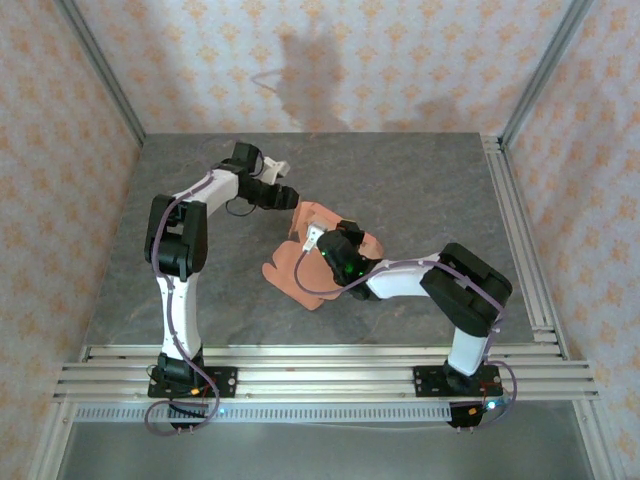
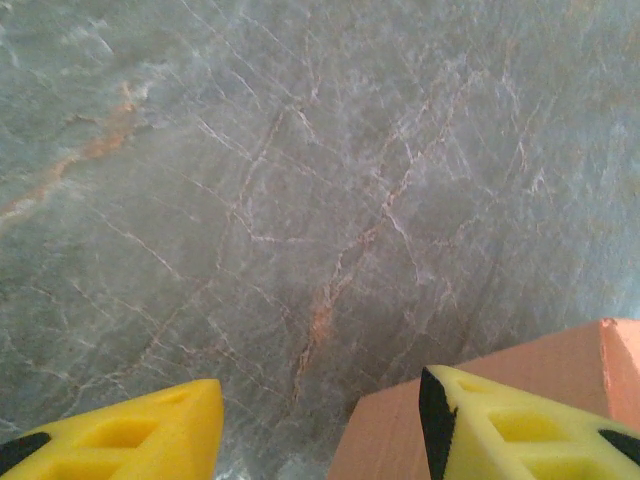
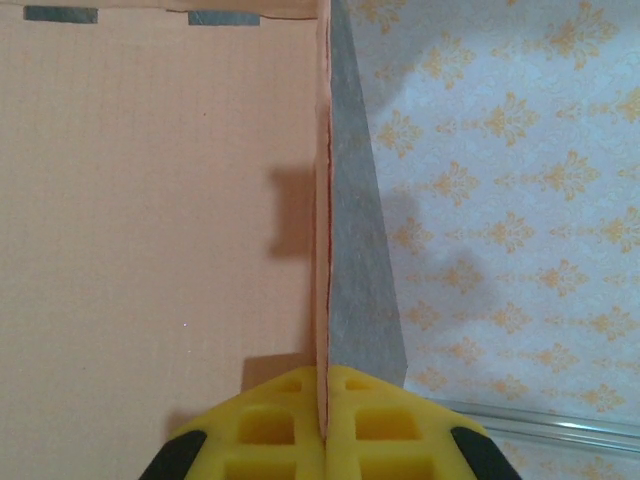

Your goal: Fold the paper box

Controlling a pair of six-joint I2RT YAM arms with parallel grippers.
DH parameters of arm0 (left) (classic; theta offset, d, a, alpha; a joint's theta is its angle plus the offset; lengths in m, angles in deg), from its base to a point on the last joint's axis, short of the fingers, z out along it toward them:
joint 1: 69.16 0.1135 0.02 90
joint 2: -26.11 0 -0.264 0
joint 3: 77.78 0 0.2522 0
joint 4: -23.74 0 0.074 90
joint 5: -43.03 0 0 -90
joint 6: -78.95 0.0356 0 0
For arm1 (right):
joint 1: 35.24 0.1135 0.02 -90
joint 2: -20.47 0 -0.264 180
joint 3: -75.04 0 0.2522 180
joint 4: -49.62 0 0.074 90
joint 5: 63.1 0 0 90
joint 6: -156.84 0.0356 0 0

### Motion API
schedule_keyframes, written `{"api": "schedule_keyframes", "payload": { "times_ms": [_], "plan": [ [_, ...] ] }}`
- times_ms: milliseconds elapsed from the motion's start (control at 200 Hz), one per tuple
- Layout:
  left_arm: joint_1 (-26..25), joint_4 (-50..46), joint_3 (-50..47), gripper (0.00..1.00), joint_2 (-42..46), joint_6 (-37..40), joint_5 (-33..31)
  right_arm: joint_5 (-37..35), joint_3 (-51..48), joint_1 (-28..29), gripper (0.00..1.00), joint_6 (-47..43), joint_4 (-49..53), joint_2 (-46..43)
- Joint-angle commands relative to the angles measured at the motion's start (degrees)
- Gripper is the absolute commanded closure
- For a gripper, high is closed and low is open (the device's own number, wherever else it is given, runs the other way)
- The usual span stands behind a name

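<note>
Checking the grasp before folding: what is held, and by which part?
The right gripper pinches the paper box by the edge of one panel; the left gripper is open, holding nothing.

Desk (image 1: pixel 420 190): grey marble-look top with thin rust-coloured veins. Walls (image 1: pixel 400 60) on three sides, pale wallpaper with an orange floral motif. Aluminium rails (image 1: pixel 320 362) along the near edge, side rails (image 1: pixel 520 230) down the right. Grey corner posts (image 1: pixel 100 70) at the back.

Right claw (image 1: pixel 318 240) hides part of paper box (image 1: pixel 298 282); perhaps folds.
</note>
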Motion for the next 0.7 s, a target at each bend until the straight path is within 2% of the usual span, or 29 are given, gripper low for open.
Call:
{"api": "schedule_keyframes", "payload": {
  "times_ms": [0, 255, 385, 455, 696],
  "plan": [
    [-0.75, -2.16, -1.94, 0.46, 3.82, 2.55, 2.48, -0.55, -0.52, -0.18, 1.00, -1.04, -2.06, -0.73],
    [-0.86, 5.90, -10.78, 0.46, 8.83, -1.11, 1.15, -0.31, -0.24, -0.34, 1.00, -1.86, -2.15, -0.51],
    [-0.99, 12.33, -16.31, 0.45, 12.51, -3.78, -0.42, -0.71, -1.18, -0.34, 1.00, -7.68, -8.43, 1.54],
    [-0.95, 13.47, -17.82, 0.45, 13.42, -4.20, -0.76, -0.70, -1.27, -0.44, 1.00, -9.91, -10.92, 2.61],
    [-1.00, 14.69, -20.99, 0.45, 13.86, -4.19, -2.44, 0.53, 0.28, -0.45, 1.00, -8.15, -7.53, 2.30]
  ]
}}
